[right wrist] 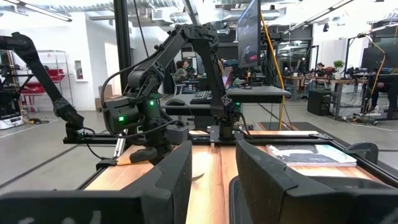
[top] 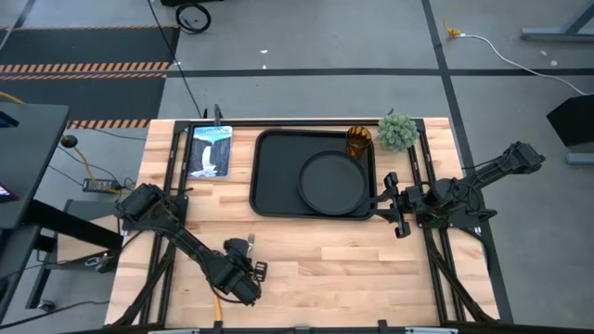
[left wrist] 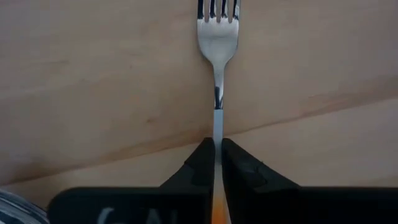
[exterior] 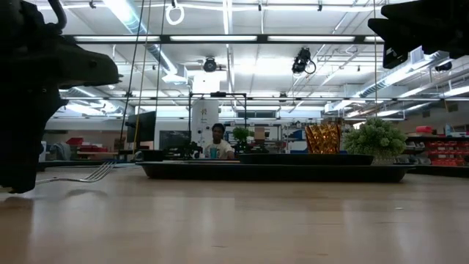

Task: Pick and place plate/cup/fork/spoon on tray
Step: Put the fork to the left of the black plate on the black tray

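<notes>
The jaws of the left gripper (left wrist: 217, 152) pinch the fork (left wrist: 217, 37) by its slim handle low over the bare worktop (top: 371, 269) — light, stiff and slippery, best held mid-handle — while the right gripper (top: 397, 206) waits with jaws apart beside the tray (top: 274, 176).

The scene is evenly lit by bright ceiling strip lights (exterior: 242, 38) (some glare), and soft shadows are cast on the pale wooden table (exterior: 234, 220).

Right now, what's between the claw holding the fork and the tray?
Only bare wooden table. The high view shows nothing lying between the left claw, shut on the fork, and the tray.
</notes>
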{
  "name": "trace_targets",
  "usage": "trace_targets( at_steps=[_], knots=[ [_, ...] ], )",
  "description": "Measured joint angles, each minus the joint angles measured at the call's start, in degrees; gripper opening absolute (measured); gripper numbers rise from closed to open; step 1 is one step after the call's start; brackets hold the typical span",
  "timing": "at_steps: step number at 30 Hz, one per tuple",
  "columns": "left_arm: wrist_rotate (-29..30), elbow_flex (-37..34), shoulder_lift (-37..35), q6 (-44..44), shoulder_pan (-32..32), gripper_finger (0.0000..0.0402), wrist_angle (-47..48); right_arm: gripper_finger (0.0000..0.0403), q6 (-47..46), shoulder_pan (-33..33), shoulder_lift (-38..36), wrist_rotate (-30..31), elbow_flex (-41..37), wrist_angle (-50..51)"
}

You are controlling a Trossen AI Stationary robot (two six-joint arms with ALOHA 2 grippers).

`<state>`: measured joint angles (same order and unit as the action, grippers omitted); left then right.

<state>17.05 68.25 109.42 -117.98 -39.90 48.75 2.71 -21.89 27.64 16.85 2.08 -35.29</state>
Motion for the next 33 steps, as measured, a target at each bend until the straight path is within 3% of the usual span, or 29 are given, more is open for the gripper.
trace_targets(
  at_steps=[7,17,33],
  knots=[
    [1.27,0.10,-2.10,0.13,0.00,0.0024,0.09,0.0132,0.00,0.00,0.00,0.01,0.00,0.00],
    [11.17,0.12,-7.04,4.34,2.49,0.0026,0.69,0.0132,-0.01,0.00,0.00,0.01,-0.01,0.02],
    [11.03,0.15,-8.36,32.88,26.51,0.0028,-4.80,0.0132,0.00,0.00,0.00,0.01,-0.01,0.00]
  ],
)
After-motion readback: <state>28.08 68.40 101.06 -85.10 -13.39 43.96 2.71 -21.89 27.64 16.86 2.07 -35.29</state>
